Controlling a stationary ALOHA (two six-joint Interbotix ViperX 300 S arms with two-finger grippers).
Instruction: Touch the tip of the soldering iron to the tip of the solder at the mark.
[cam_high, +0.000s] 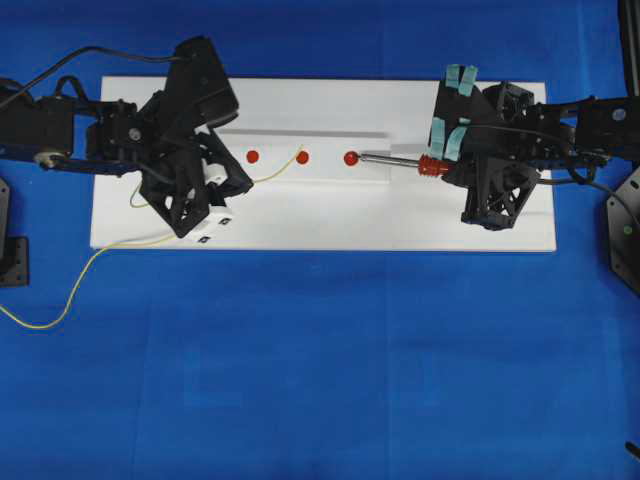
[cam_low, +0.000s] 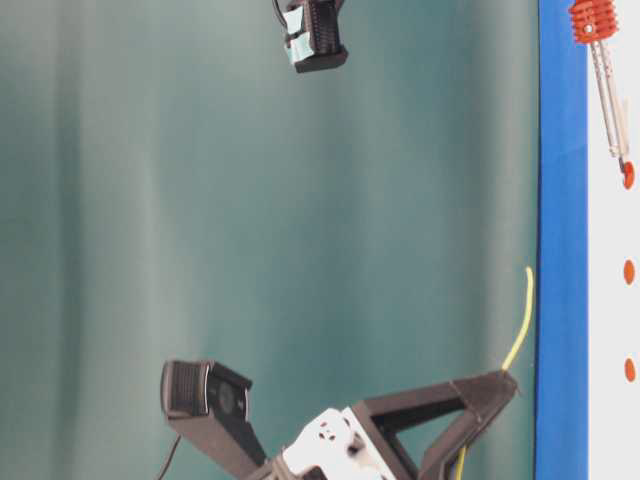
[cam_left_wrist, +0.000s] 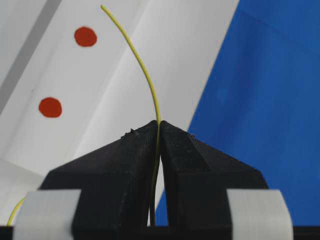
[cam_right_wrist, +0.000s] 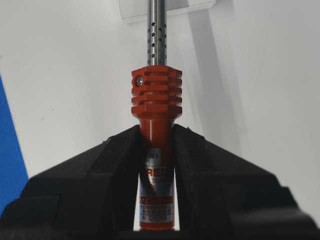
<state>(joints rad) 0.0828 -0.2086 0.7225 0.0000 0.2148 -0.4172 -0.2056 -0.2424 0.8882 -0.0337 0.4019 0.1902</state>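
Note:
My right gripper (cam_right_wrist: 156, 134) is shut on the red-orange handle of the soldering iron (cam_right_wrist: 156, 100), whose silver shaft points away over the white board. From overhead the soldering iron (cam_high: 395, 160) lies level, its tip at the rightmost red mark (cam_high: 351, 158), with the right gripper (cam_high: 447, 167) at the handle. My left gripper (cam_left_wrist: 159, 126) is shut on the solder (cam_left_wrist: 145, 75), a thin yellow wire curving up and left. Overhead, the solder (cam_high: 278, 171) ends close to the middle mark (cam_high: 302, 157), apart from the iron's tip; the left gripper (cam_high: 246, 184) holds it. At table level the solder (cam_low: 520, 320) rises off the board.
The white board (cam_high: 330, 215) lies on blue cloth and bears a third red mark (cam_high: 252, 156) at the left. The solder's loose tail (cam_high: 70, 300) trails off the board onto the cloth at the left. A black cord (cam_high: 570, 182) runs behind the right arm.

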